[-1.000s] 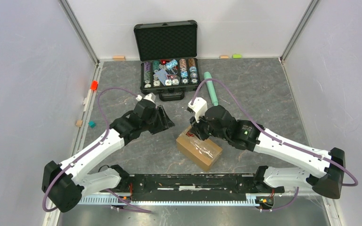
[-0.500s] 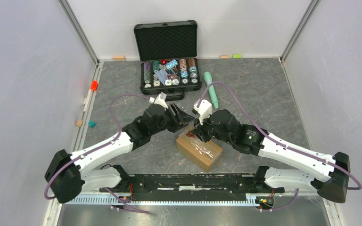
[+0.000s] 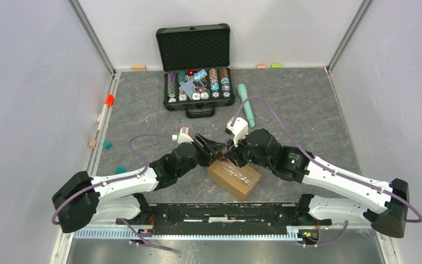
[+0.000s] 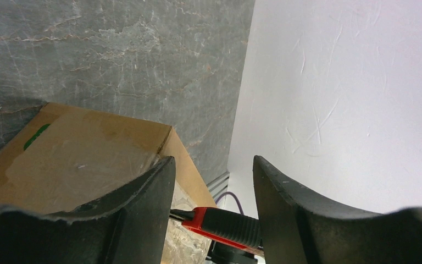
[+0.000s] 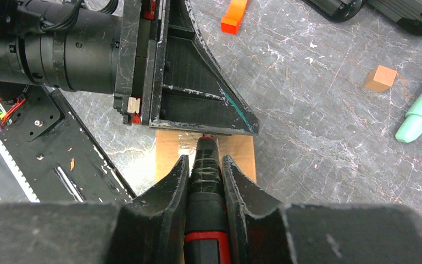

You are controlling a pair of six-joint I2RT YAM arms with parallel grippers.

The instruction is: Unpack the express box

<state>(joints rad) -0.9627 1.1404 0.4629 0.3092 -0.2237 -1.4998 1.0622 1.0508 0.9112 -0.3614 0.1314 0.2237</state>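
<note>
Our right gripper (image 5: 204, 165) is clamped on a black-handled tool (image 5: 205, 181) with a red band, fingers pressed tight against both sides of its grip. Straight ahead of those fingertips, and just below them, lies the express box (image 3: 235, 179), flat on the table and with its flaps down under glossy tape. The tool's tip sits at or just above the box top at its far end; we cannot tell whether it touches.

Facing it from the other side, our left gripper (image 4: 213, 165) has its fingers apart and holds nothing. One finger hangs over the box top, and the tool's tip shows low in the gap between them.

We judge that we are at the tape-cutting step, with nothing unpacked yet. The next move likely calls for the left gripper to steady the box, then for the tip to run along the seam with light pressure, shallow enough to spare what is inside.

We count one box, one tool and two grippers. Well beyond both hands are one open poker-chip case (image 3: 193, 50) and one mint-green marker (image 3: 246, 104).
</note>
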